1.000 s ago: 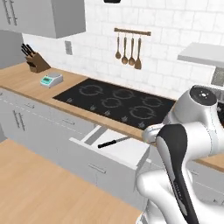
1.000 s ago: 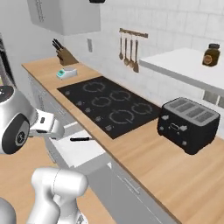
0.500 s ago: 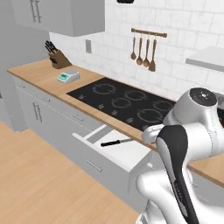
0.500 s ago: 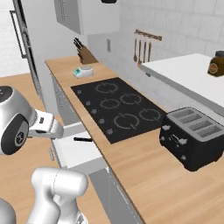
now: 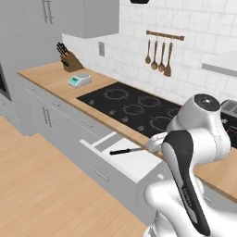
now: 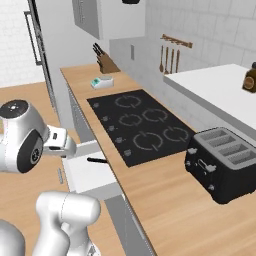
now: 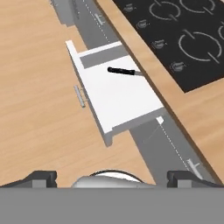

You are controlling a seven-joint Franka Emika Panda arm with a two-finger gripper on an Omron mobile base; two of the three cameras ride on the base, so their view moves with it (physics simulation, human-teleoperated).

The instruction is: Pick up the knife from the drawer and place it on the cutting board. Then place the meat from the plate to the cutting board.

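Black-handled, the knife lay inside the open drawer, near its back edge under the counter, long axis running roughly along the drawer's depth, blade toward the counter. Well above the drawer hung the gripper, fingertips spread wide, holding nothing. Drawer floor around the knife was bare white.

My arm is showing glossy white, rounded shells with dark grey bands running along its joints. A round cap with a dark centre is sitting atop my elbow.
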